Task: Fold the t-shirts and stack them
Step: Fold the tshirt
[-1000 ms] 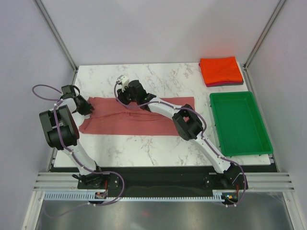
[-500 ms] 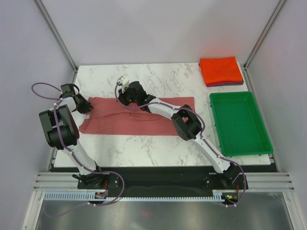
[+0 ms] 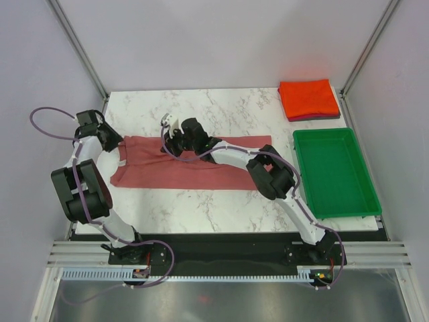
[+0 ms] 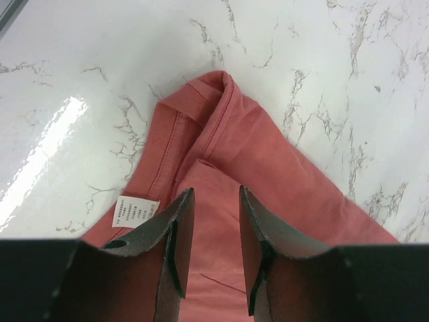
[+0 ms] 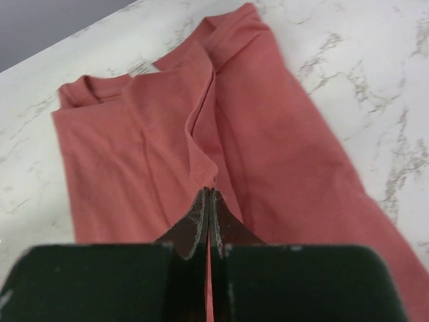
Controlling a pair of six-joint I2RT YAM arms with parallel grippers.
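The dusty rose-red t-shirt (image 3: 201, 171) lies as a long strip across the marble table. My left gripper (image 3: 114, 141) is at its left end, open and empty; in the left wrist view its jaws (image 4: 214, 201) stand apart just above the cloth (image 4: 268, 168), near a white label (image 4: 136, 210). My right gripper (image 3: 173, 146) is over the strip's back edge, shut on a raised fold of the shirt (image 5: 120, 161); its jaws (image 5: 209, 194) pinch the cloth. The bright orange-red t-shirt (image 3: 308, 98) lies folded at the back right on the dark maroon one (image 3: 316, 118), which shows only as a sliver.
A green plastic tray (image 3: 333, 172) stands at the right edge of the table, just in front of the folded stack. The enclosure's walls and metal posts close in the table at the back and sides.
My left arm has swung left and back, its gripper now at the shirt's far left corner. My right gripper has shifted slightly nearer, still on the fold.
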